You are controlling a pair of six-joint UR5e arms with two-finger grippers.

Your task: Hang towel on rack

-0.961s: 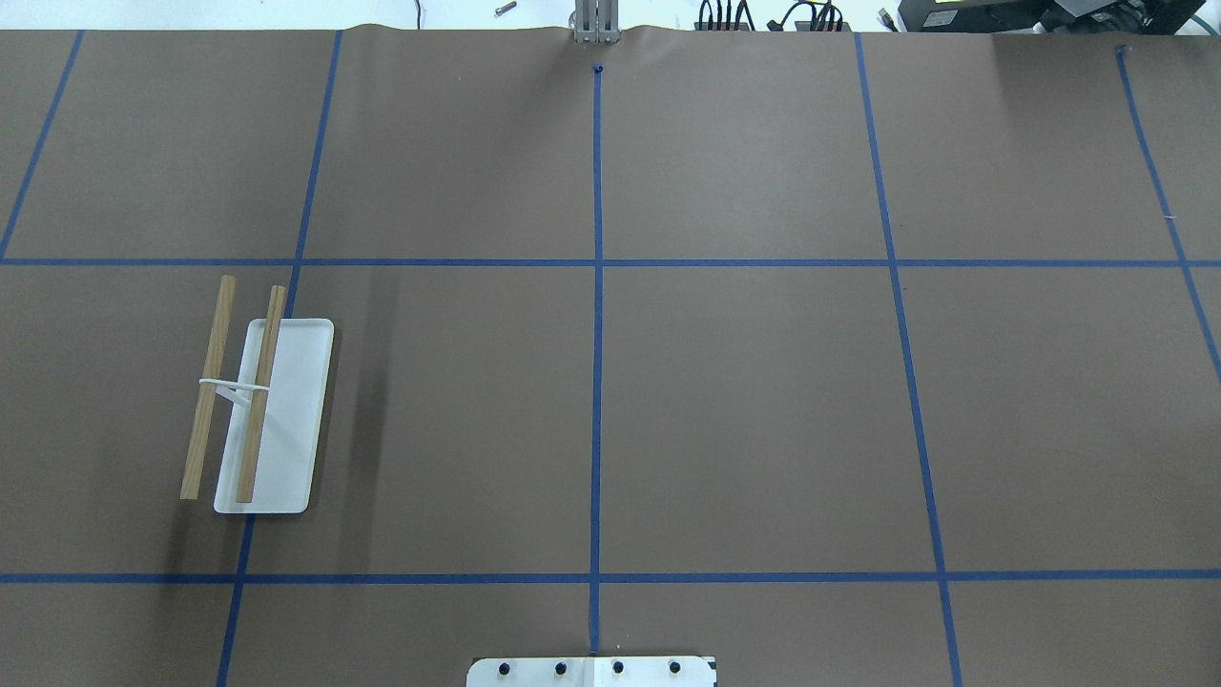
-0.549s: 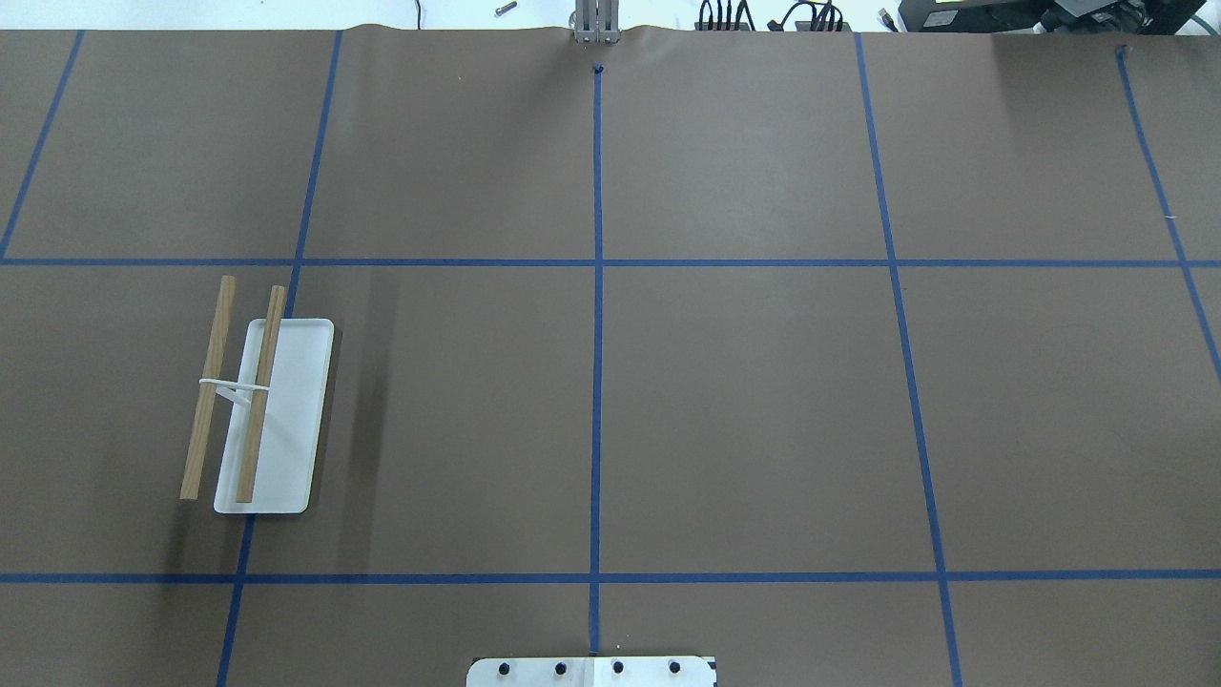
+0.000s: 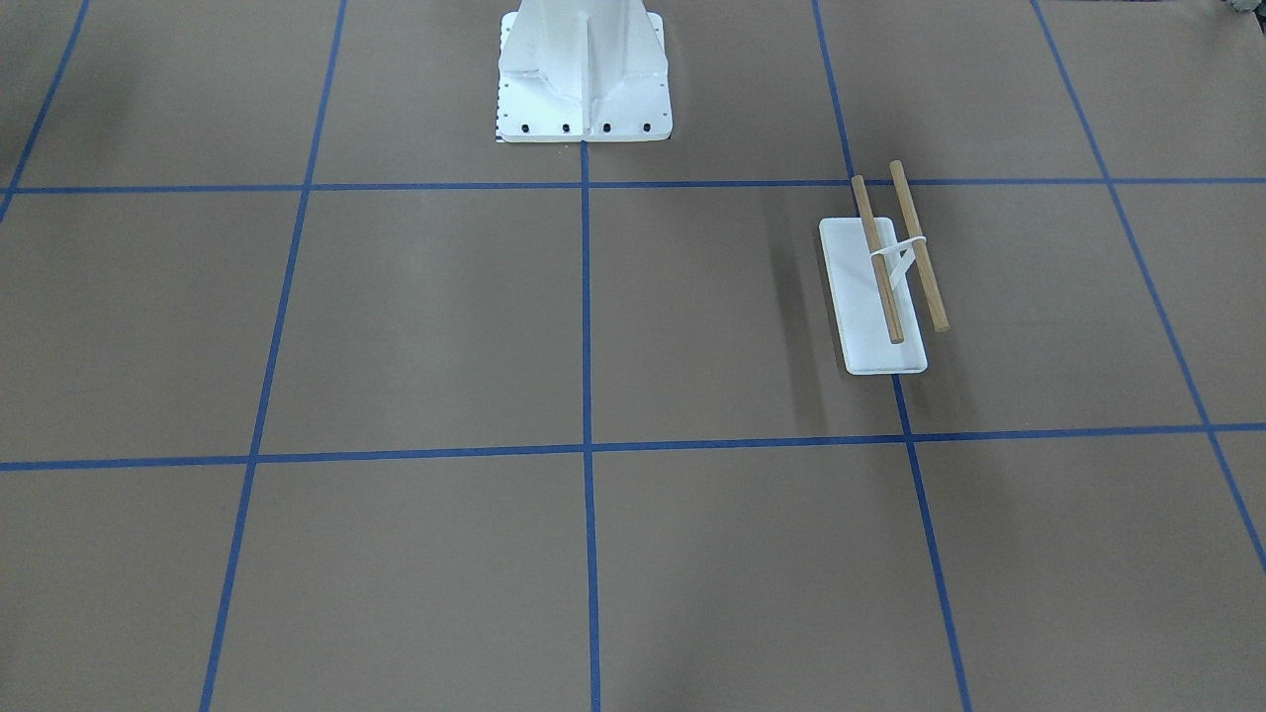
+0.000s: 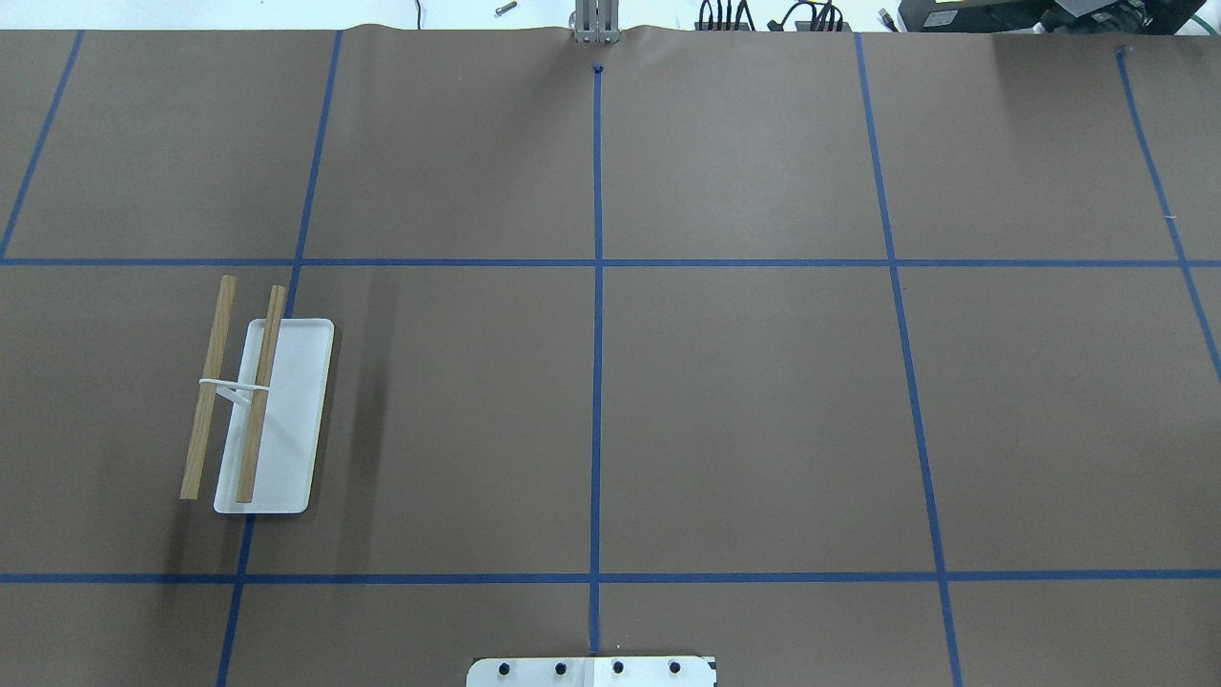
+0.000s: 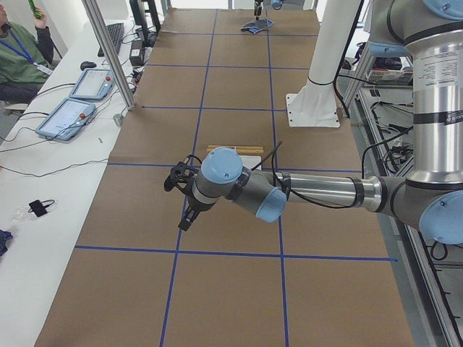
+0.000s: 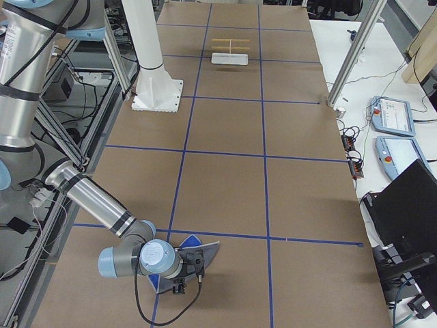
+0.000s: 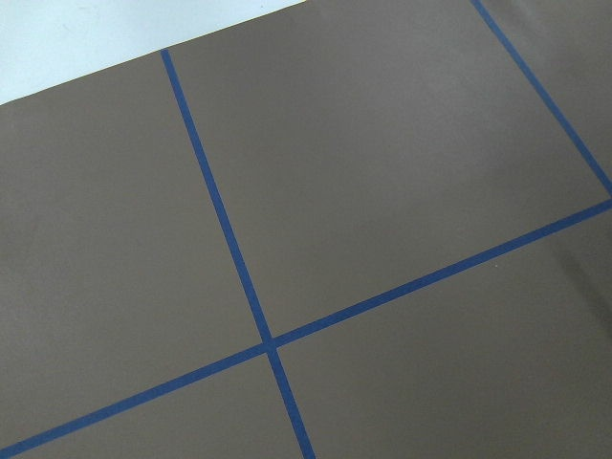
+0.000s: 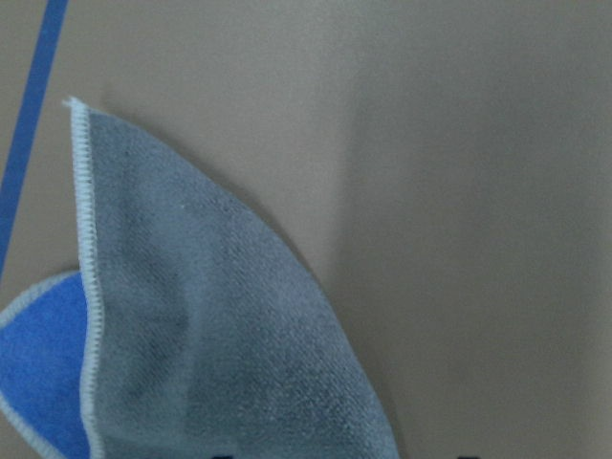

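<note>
The rack [image 4: 258, 401] stands on the table's left half, a white base with two wooden dowels; it also shows in the front-facing view [image 3: 880, 287] and both side views [image 5: 235, 150] [image 6: 230, 49]. The dark grey towel [image 8: 220, 344] with pale edging and a blue underside lies on the table's far right end [image 6: 201, 251], partly folded up. My right gripper [image 6: 186, 268] is at the towel; it is still mostly open and closing. My left gripper [image 5: 186, 217] hangs above bare table near the rack, and I cannot tell its state. Neither gripper shows in the overhead view.
The white bolted robot mount [image 3: 584, 79] stands at the table's robot-side edge. Blue tape lines [image 4: 597, 382] grid the brown table. Teach pendants [image 5: 69, 116] and a metal post [image 5: 112, 58] are beyond the operators' edge, where a person [image 5: 14, 50] sits.
</note>
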